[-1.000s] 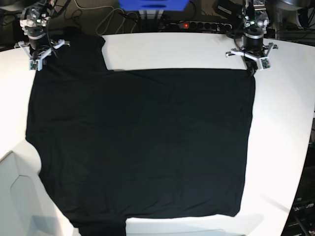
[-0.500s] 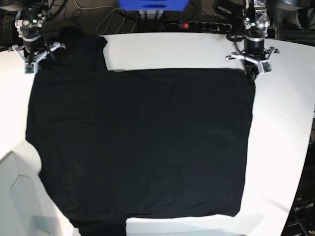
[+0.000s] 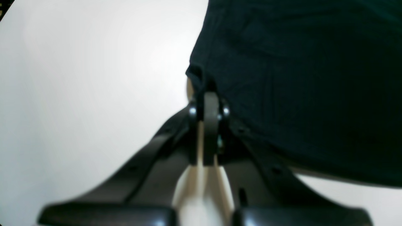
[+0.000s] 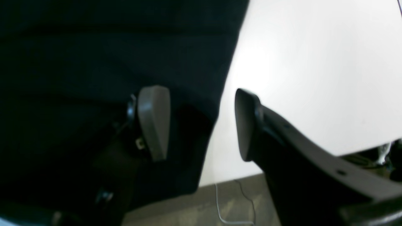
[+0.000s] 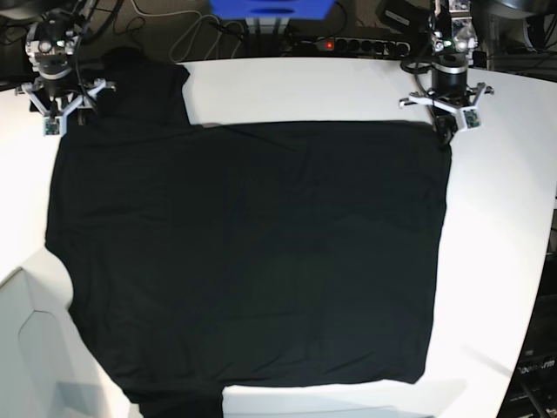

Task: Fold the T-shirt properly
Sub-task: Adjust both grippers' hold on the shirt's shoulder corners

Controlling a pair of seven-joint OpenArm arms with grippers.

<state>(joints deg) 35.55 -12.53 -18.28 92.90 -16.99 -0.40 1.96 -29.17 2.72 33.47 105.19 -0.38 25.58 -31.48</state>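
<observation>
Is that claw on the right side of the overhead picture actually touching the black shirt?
Touching. The left wrist view shows the left gripper closed, with a corner of the T-shirt pinched between its fingertips.

One T-shirt [image 5: 252, 252], black, lies spread across one white table [image 5: 305, 87]. Two grippers stand at the shirt's far edge: the left gripper [image 5: 446, 129] at one far corner, the right gripper [image 5: 63, 111] at the other. Beyond the shirt, off the table's far rim, sit one blue box [image 5: 271, 9] and one power strip [image 5: 352, 43] with a single red light.
</observation>
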